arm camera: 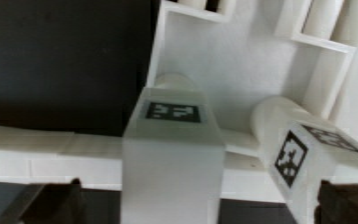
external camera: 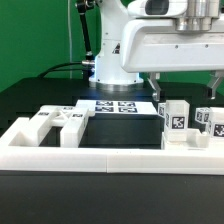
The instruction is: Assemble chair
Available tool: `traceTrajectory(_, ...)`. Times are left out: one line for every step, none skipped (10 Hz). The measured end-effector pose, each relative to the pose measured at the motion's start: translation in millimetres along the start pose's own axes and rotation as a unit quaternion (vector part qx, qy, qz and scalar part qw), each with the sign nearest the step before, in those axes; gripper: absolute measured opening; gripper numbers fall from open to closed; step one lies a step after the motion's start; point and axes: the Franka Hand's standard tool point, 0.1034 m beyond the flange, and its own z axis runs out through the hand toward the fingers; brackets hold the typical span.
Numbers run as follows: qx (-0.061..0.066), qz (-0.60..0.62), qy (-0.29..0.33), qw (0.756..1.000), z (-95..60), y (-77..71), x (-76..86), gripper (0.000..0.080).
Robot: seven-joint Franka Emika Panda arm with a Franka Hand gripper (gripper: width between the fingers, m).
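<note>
My gripper [external camera: 186, 94] hangs open over the chair parts at the exterior view's right. Under it stand a white tagged block [external camera: 175, 118] and a second tagged piece [external camera: 209, 120]. In the wrist view a tall upright white chair piece [arm camera: 172, 150] with a tag stands between my dark fingertips [arm camera: 51, 200], with a dark gap on each side of it. A slanted tagged piece [arm camera: 304, 150] lies beside it. The gripper [arm camera: 197, 206] touches neither one. More white chair pieces [external camera: 55, 120] lie at the exterior view's left.
A long low white border rail [external camera: 100, 152] runs along the front of the black table. The marker board [external camera: 115, 106] lies flat in the middle by the robot's base [external camera: 115, 70]. A green wall stands behind.
</note>
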Motion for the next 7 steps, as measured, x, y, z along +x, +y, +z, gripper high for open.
traceTrajectory(-0.001, 0.0, -0.001, 1.0, 2.7, 4.2, -0.8, 0.0649)
traceTrajectory(-0.002, 0.002, 0.002, 1.0, 5.7, 8.7, -0.2, 0.0649)
traceTrajectory(-0.003, 0.003, 0.004, 1.0, 8.2, 10.2, -0.2, 0.0649)
traceTrajectory(-0.004, 0.002, 0.006, 1.0, 10.7, 9.7, 0.3, 0.0649)
traceTrajectory(-0.005, 0.002, 0.008, 1.0, 12.8, 9.7, 0.9, 0.0649)
traceTrajectory(-0.005, 0.002, 0.009, 1.0, 14.0, 9.9, 1.2, 0.0649)
traceTrajectory(-0.005, 0.002, 0.009, 1.0, 14.1, 9.9, 1.3, 0.0649)
